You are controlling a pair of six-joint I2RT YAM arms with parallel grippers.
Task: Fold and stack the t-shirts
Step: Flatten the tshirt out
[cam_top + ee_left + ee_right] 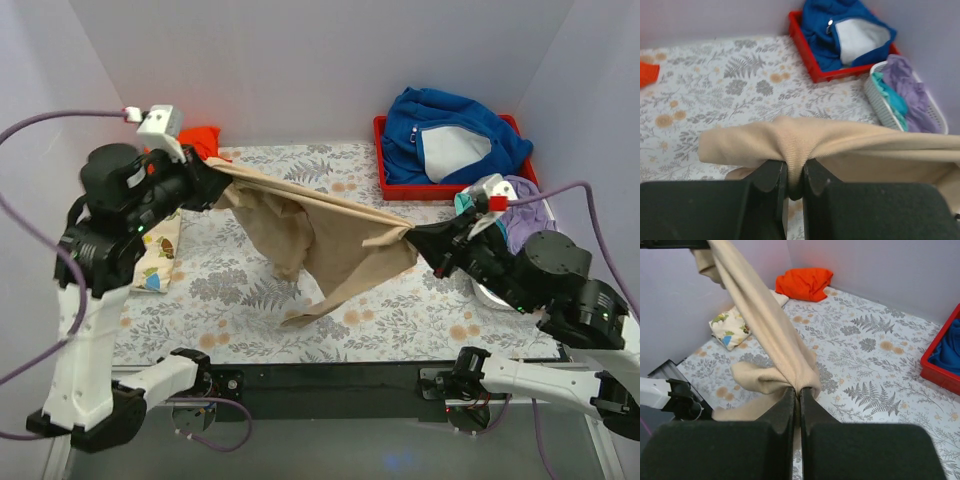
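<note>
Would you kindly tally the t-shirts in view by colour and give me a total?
tan t-shirt: 1
orange t-shirt: 1
cream dinosaur-print t-shirt: 1
Total: 3

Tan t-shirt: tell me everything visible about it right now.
The tan t-shirt is plain beige, a soft fine-ribbed knit with no print showing. It is unfolded and held up between both arms above the table. The left gripper is shut on a bunched edge at one end, and the right gripper is shut on the other. The top edge runs taut between them; the rest sags in loose folds. Whether the lowest corner touches the table is unclear.
</note>
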